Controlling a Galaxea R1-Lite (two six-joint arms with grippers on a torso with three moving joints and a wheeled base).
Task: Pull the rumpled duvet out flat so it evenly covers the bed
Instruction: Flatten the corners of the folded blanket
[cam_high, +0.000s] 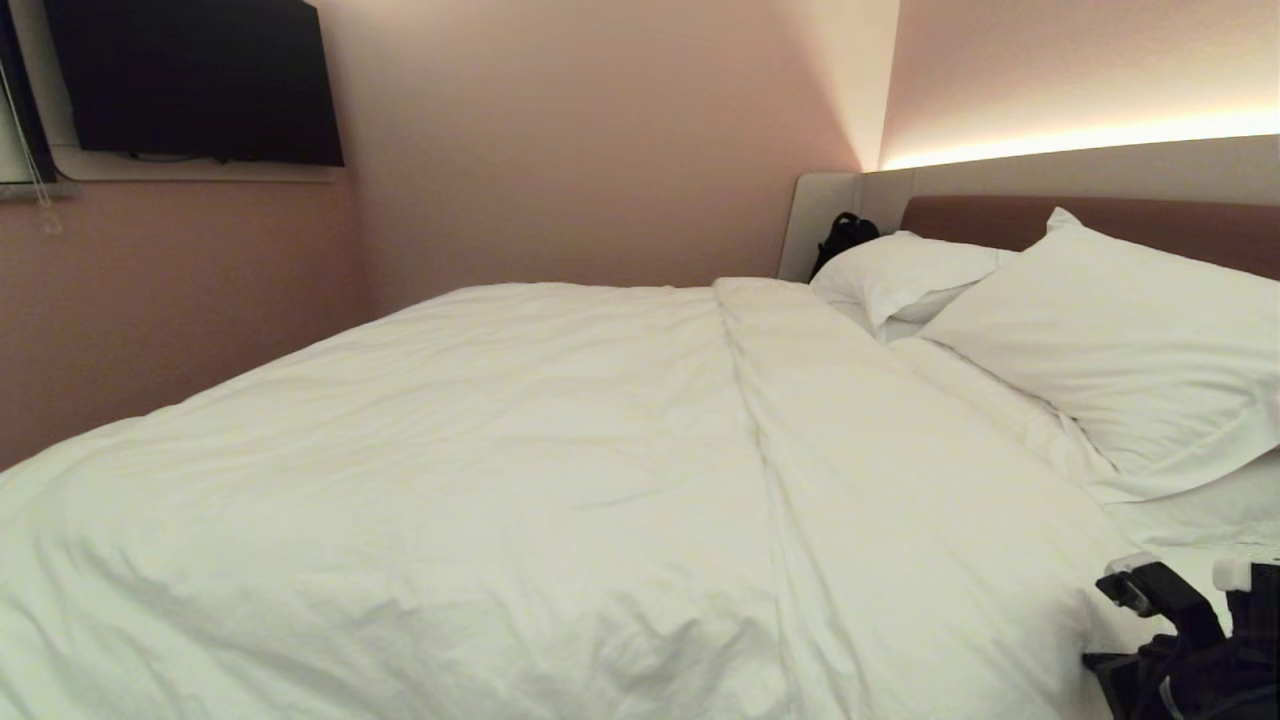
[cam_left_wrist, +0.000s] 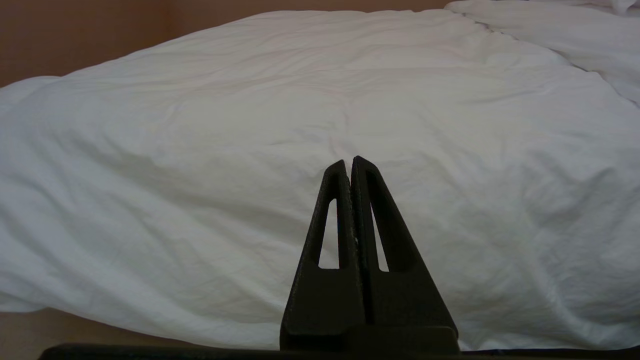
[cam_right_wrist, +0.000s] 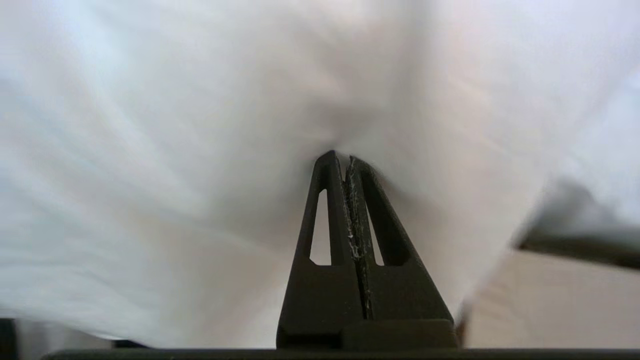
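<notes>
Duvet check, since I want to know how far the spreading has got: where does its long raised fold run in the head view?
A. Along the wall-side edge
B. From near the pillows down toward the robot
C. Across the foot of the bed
B: the duvet has a ridge running from beside the pillows down toward the camera.

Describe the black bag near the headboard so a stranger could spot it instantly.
Start at the bed and follow its mauve headboard to the end by the pink wall. There, behind the farther pillow, sits the black bag: the only dark thing among white bedding.
</notes>
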